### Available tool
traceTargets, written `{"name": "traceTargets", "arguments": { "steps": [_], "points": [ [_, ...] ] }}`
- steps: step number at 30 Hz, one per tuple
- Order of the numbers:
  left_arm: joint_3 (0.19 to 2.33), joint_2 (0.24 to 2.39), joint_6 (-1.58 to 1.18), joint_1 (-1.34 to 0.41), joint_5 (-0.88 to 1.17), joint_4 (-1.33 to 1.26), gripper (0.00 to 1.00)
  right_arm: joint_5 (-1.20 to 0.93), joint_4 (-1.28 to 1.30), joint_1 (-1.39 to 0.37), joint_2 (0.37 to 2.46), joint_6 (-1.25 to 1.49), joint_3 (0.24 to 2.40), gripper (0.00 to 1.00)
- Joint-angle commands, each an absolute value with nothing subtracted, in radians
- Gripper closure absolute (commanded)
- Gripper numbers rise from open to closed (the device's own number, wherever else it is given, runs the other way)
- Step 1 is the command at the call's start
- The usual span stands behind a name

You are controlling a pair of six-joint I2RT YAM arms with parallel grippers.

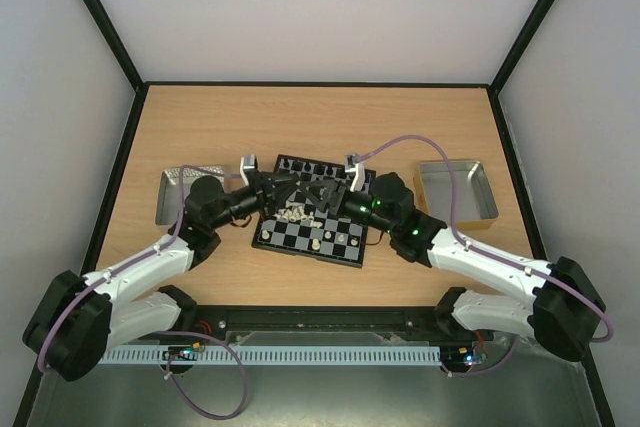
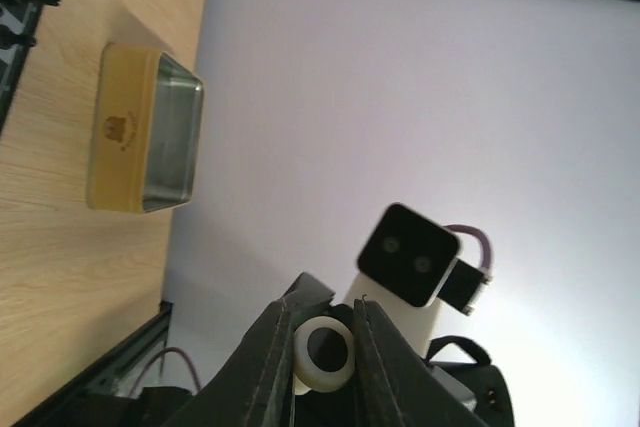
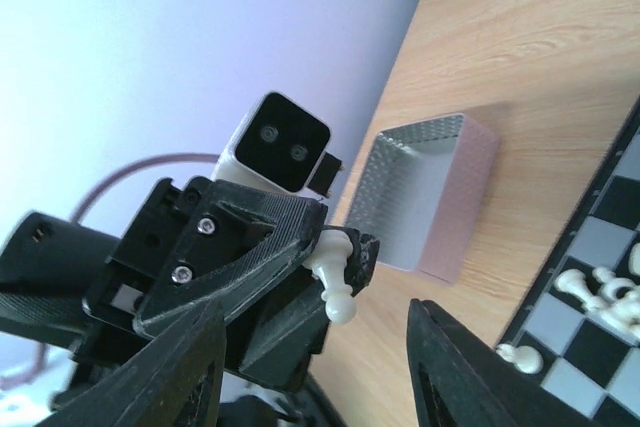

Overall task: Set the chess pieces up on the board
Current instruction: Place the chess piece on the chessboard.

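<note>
The chessboard [image 1: 345,242] lies in the middle of the table. Several cream-white pieces [image 1: 297,213] lie in a heap on it, and black pieces [image 1: 310,167] stand along its far edge. Both grippers meet just above the board. My left gripper [image 1: 298,190] is shut on a white pawn [image 2: 322,357], whose round base faces the left wrist camera. In the right wrist view the pawn [image 3: 335,282] sticks out of the left fingers. My right gripper [image 3: 315,337] is open and empty, with its jaws spread wide on either side of the pawn. White pieces [image 3: 600,292] also show on the board there.
A silver tray [image 1: 172,195] stands left of the board and shows in the right wrist view [image 3: 430,192]. A gold-sided tin [image 1: 455,192] stands to the right and shows in the left wrist view [image 2: 140,132]. Black-framed walls enclose the table.
</note>
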State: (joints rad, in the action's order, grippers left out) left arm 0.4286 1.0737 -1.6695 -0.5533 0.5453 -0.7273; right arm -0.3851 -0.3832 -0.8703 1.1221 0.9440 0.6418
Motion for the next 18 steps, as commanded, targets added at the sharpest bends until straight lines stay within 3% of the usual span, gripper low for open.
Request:
{"name": "traceTargets", "arguments": {
  "steps": [1, 11, 18],
  "points": [
    [0.431, 1.071, -1.822, -0.569, 0.504, -0.845, 0.84, -0.37, -0.516, -0.868, 1.136, 1.087, 0.635, 0.54],
    [0.43, 1.114, -1.873, -0.594, 0.485, -0.924, 0.83, -0.346, -0.542, -0.868, 1.191, 1.148, 0.66, 0.76],
    [0.42, 1.121, -1.868, -0.597, 0.48, -0.922, 0.83, -0.299, -0.488, -0.868, 1.179, 1.137, 0.667, 0.8]
  ]
}}
